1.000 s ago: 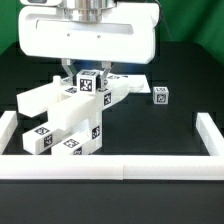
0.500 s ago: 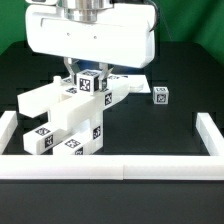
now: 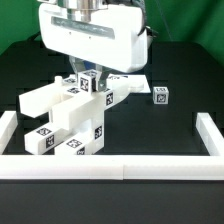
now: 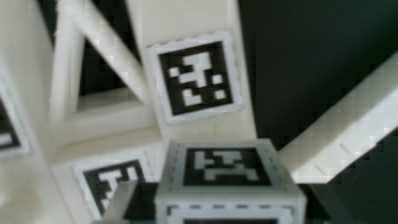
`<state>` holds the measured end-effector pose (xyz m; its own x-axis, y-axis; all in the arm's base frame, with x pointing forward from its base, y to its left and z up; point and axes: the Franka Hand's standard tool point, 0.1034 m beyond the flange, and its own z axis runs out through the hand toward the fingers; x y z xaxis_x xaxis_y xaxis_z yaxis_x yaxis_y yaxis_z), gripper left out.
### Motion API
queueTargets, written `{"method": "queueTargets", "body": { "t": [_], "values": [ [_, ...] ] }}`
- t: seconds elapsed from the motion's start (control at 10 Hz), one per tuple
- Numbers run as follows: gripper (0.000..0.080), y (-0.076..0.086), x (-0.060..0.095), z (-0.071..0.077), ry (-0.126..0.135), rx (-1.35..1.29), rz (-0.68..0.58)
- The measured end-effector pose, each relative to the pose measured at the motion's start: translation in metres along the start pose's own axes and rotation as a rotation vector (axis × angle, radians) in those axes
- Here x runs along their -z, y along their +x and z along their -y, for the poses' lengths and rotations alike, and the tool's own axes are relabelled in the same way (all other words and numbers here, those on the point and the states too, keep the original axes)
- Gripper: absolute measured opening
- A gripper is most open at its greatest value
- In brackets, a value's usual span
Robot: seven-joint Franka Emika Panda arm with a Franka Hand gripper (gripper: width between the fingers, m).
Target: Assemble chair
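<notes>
Closed gripper (image 3: 84, 74) low over the piled chair (image 3: 68, 118) parts; it grips a small tagged one.
The pile lies by the table's (image 3: 150, 125) near edge, toward the exterior view's left; one small tagged block (image 3: 160, 95) sits apart.

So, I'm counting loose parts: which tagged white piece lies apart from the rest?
The small block on the exterior view's right, alone on the black table; the others are stacked together in one pile.

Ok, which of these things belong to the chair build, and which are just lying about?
Job: joined white blocky tagged plastic chair parts; small loose white tagged block; gripper.
Lying about: long low white border rail; black tabletop.
</notes>
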<state>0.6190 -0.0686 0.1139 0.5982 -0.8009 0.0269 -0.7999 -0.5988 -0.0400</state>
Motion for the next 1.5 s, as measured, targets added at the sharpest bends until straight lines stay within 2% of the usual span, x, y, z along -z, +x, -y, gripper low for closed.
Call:
{"method": "queueTargets", "body": {
  "t": [1.5],
  "values": [
    [0.0271, -0.012, -0.001, 0.012, 0.030, -0.880, 0.057]
  ]
}}
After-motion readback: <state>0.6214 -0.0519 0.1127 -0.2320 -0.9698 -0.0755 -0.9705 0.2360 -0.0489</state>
